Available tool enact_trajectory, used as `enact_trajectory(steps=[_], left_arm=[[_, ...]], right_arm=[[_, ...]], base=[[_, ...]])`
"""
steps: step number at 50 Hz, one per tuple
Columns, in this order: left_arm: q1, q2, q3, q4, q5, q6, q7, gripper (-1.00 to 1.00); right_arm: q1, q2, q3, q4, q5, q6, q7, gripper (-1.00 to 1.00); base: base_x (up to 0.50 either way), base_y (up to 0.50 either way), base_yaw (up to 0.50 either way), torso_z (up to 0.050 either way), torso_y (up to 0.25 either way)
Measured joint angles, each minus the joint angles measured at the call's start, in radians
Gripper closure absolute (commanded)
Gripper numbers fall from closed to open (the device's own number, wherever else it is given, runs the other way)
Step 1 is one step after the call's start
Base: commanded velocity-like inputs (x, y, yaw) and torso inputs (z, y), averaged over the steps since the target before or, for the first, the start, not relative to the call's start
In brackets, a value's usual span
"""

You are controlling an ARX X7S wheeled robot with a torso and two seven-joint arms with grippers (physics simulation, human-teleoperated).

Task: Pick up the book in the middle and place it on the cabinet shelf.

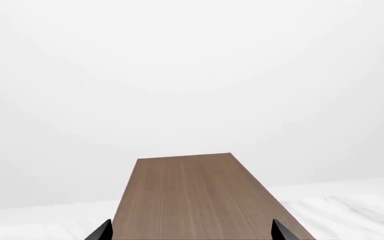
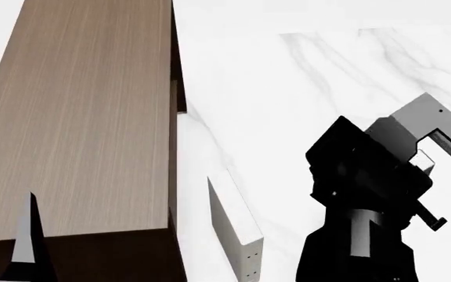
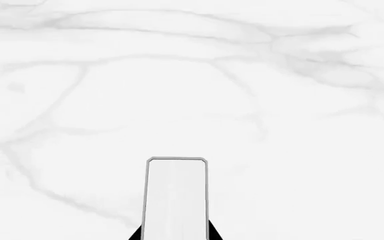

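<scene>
In the right wrist view my right gripper (image 3: 175, 235) is shut on the book (image 3: 175, 195). I see the book edge-on, with white page edges framed by a thin dark grey cover, held above white marble. In the head view my right arm (image 2: 366, 182) is at the right and hides part of the book. The cabinet shelf (image 2: 77, 117), dark brown with a lighter flat top, fills the left of the head view. My left gripper (image 1: 192, 234) is open and empty over the cabinet top (image 1: 192, 200). One of its fingers (image 2: 26, 235) shows in the head view.
An off-white book (image 2: 237, 226) with small dots on its spine stands on edge on the white marble surface (image 2: 304, 76), just right of the cabinet's near corner and left of my right arm.
</scene>
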Motion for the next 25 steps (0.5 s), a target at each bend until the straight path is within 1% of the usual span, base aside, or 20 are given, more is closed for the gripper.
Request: enact_trajectory(steps=[3, 8, 16, 25], left_arm=[[0.001, -0.002, 0.001, -0.002, -0.001, 0.003, -0.002, -1.0], [0.001, -0.006, 0.004, -0.004, -0.005, 0.006, -0.007, -1.0], [-0.001, -0.013, 0.007, -0.005, -0.012, 0.007, -0.015, -1.0], [-0.005, -0.022, 0.012, 0.0, -0.018, 0.004, -0.024, -1.0]], right_arm=[[0.0, -0.009, -0.032, -0.02, 0.0, -0.022, -0.03, 1.0], [-0.016, -0.019, -0.151, -0.095, 0.072, -0.066, -0.073, 1.0], [-0.062, -0.024, -0.358, -0.258, 0.262, -0.185, -0.217, 1.0], [-0.085, -0.027, -0.522, -0.353, 0.489, -0.368, -0.363, 1.0]], base=[[0.0, 0.0, 0.0, 0.0, 0.0], [0.0, 0.0, 0.0, 0.0, 0.0], [0.0, 0.0, 0.0, 0.0, 0.0], [0.0, 0.0, 0.0, 0.0, 0.0]])
